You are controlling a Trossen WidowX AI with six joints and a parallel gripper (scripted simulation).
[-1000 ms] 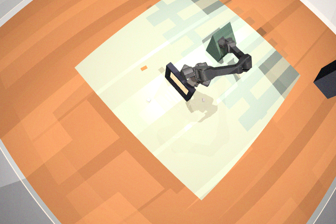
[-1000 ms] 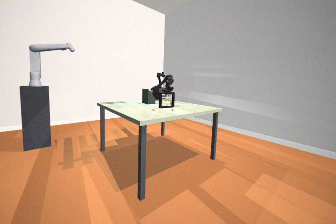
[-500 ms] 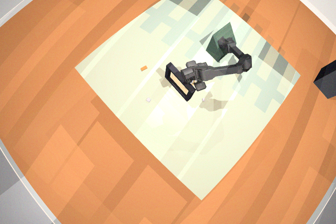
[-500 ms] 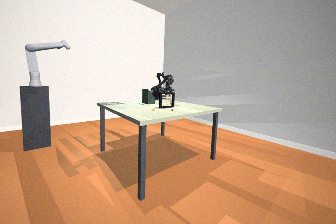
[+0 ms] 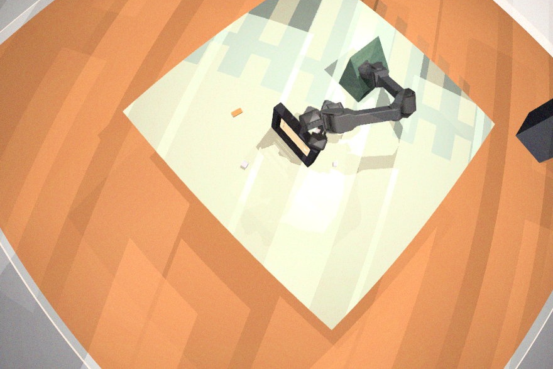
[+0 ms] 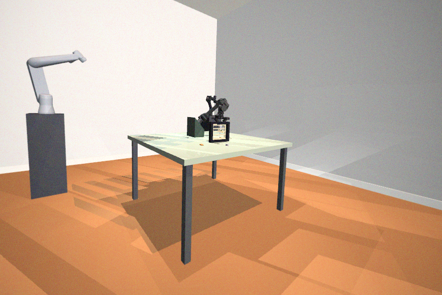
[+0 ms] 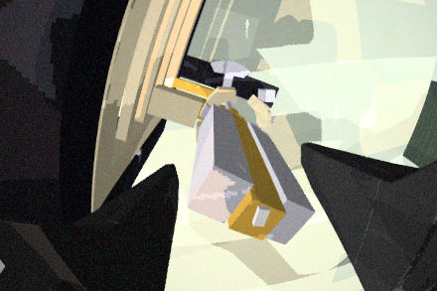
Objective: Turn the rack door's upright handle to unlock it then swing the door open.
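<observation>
The upright handle (image 7: 230, 152) is grey with an ochre strip. It stands between my gripper's fingers (image 7: 238, 157) (image 5: 312, 129) in the wrist view. The gripper is open, with a gap on both sides of the handle. A pale bracket (image 7: 176, 104) joins the handle to the beige slatted door (image 7: 144, 58) (image 5: 293, 137). The door lies close along the black frame (image 7: 74, 87) (image 5: 279, 111) (image 6: 228, 130). Its exact angle cannot be told. The handle is mostly hidden by the gripper in the top view.
A dark green wedge (image 5: 377, 49) (image 6: 195, 128) stands under the arm's base on the pale table (image 5: 312, 284) (image 6: 160, 149). An orange block (image 5: 236, 112) (image 6: 201, 144) and a white cube (image 5: 244, 165) lie beyond the frame. Another white cube (image 5: 335, 163) lies on the gripper's side.
</observation>
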